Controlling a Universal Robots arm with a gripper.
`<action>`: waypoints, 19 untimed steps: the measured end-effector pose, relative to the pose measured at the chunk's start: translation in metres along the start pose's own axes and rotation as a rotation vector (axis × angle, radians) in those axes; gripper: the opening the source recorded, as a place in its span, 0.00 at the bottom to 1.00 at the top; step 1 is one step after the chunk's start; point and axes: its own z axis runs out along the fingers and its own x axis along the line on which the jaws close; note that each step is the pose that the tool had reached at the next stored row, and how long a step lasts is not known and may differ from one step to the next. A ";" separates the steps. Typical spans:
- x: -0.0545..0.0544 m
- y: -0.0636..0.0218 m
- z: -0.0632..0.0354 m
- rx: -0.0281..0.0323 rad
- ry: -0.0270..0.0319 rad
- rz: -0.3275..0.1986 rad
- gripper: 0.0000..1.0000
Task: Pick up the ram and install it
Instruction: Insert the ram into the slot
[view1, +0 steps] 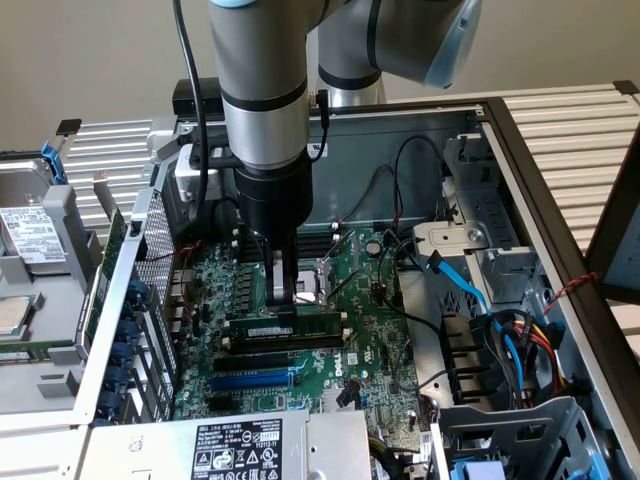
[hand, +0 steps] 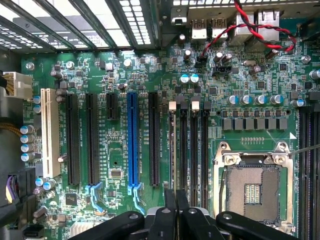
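- One power supply (view1: 235, 450) with a white label lies nearest in the exterior view, well apart from the CPU socket (view1: 320, 283) and on the near side of it.
- Next comes the blue slot (view1: 255, 381), then a long black slot (view1: 290, 353). Both lie on the motherboard (view1: 370, 340) between the power supply and the CPU socket, and both run across from the exterior view's left to its right.
- The ram (view1: 305, 328) stands on edge just beyond that black slot, near the CPU socket on its near side. Its long axis runs parallel to the slots, so one long side faces the socket. It is at the bank of memory slots, but I cannot tell which slot it is in or whether it is pressed fully home.
- The gripper (view1: 283, 300) hangs straight down over the ram, about midway along its length and between it and the socket's near edge. The jaws are drawn almost together. By my reading they pinch the ram's upper edge across its thin side, with nothing else in the grip.
- In the wrist view the fingers (hand: 170, 207) lie close together, over the black memory slots just beside the CPU socket (hand: 250, 192), in line with them.
- Farthest off, beyond the CPU socket, the case wall (view1: 400, 140) rises behind the arm.
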 end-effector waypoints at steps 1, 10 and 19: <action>0.000 0.0000 0.0001 0.0001 -0.0001 0.000 0.12; 0.000 0.0000 0.0012 0.0001 -0.0001 0.000 0.12; -0.001 0.0000 0.0012 0.0001 0.0000 0.000 0.12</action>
